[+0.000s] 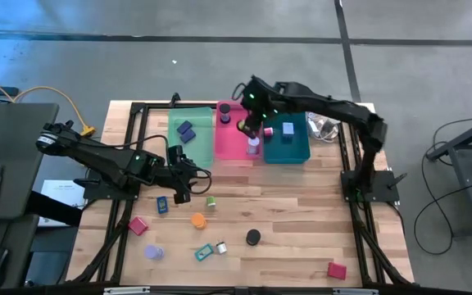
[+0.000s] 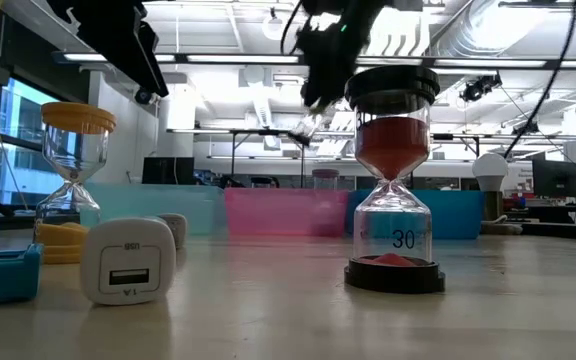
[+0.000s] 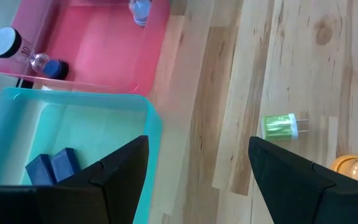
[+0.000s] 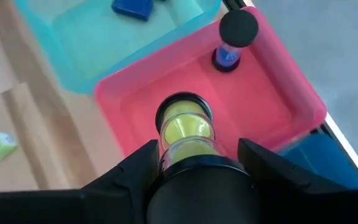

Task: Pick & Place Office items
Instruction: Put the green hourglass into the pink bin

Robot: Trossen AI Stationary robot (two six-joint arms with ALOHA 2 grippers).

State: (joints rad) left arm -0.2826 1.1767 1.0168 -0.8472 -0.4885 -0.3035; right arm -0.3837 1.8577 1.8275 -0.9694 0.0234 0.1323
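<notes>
Pinching a yellow hourglass (image 4: 185, 134), the right end effector (image 4: 194, 158) apparently hovers over the pink tray (image 4: 291, 99).

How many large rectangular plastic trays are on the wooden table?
3, side by side at one table edge; left to right in the high view: green tray, pink tray, beneath the right gripper holding a yellow-green sand timer, and teal tray. None appears hidden.

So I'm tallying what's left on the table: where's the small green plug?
In the high view the green plug lies on the bare wood just right of the left gripper, with the orange hourglass nearest on the table's front side.
</notes>
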